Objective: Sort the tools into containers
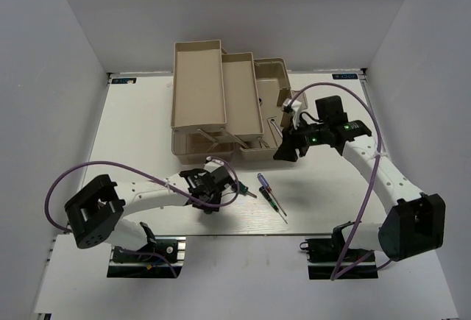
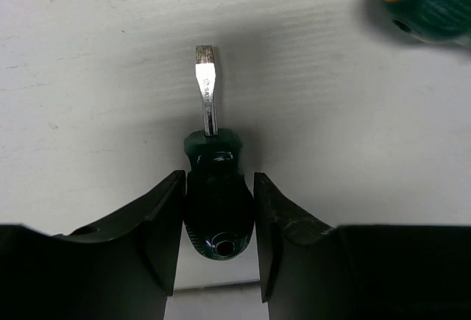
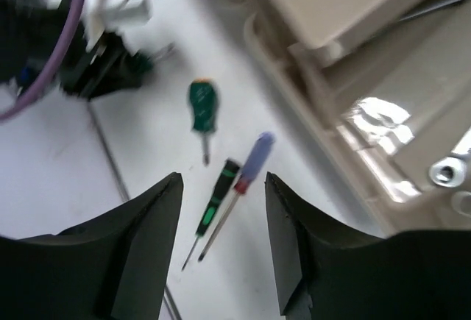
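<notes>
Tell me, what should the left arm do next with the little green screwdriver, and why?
Probably lift it straight up a little. The left gripper looks closed against both sides of the green screwdriver, which lies flat on the table. Raising it would free it for the trip to the toolbox.

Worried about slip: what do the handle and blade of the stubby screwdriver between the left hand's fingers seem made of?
Handle of the stubby screwdriver: probably hard plastic, glossy dark green, judging by its sharp highlights. Blade: seemingly bare steel, silvery grey with stamped lettering.
</notes>
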You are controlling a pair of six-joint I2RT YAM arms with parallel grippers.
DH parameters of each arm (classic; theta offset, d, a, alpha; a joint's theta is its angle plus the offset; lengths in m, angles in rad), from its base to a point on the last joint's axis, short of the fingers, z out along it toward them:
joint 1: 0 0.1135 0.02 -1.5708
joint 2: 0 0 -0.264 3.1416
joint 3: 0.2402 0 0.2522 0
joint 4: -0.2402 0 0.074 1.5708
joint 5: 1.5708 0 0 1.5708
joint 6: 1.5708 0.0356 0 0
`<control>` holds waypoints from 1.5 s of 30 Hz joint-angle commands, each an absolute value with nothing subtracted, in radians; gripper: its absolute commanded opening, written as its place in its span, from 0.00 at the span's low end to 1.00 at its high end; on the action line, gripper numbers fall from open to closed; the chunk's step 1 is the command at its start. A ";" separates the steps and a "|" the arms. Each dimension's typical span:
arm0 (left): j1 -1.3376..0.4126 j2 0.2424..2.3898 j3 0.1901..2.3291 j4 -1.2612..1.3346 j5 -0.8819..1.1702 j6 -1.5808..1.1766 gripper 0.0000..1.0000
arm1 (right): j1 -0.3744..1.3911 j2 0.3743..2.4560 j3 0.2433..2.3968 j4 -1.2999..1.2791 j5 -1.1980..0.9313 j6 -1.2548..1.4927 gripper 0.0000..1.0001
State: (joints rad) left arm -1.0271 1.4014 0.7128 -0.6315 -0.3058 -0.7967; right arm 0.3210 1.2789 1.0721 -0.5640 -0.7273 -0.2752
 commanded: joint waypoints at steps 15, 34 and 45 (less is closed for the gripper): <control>-0.921 1.610 1.675 -0.674 -0.538 -0.416 0.00 | 0.370 1.200 0.862 -0.669 -0.727 -0.574 0.67; -0.746 1.915 2.146 -0.773 -0.440 -0.285 0.79 | 0.560 1.327 0.822 -0.456 -0.626 -0.601 0.84; -0.758 1.268 1.568 -0.747 -0.414 -0.412 0.79 | 0.799 1.574 0.962 -0.345 -0.405 -0.499 0.82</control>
